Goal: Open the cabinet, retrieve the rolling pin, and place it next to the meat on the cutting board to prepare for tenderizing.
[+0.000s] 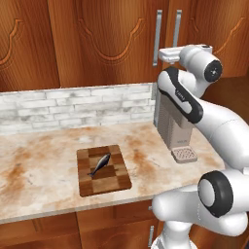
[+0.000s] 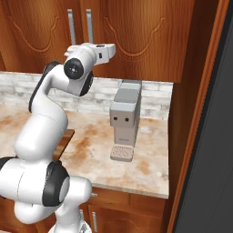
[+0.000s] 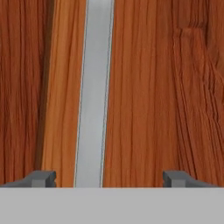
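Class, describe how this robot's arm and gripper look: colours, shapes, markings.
The arm has glossy white rounded segments joined by dark grey-black joints with round end caps. A black band carries small pale lettering, unreadable. The gripper ends in two small dark grey blocky fingertips.

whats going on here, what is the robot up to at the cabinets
The arm is raised to the wall cabinets, with its open gripper facing a silver bar handle on the closed cabinet, one finger to each side, not yet gripping it. On the counter below, the meat lies on the cutting board, with a coffee machine to the right.
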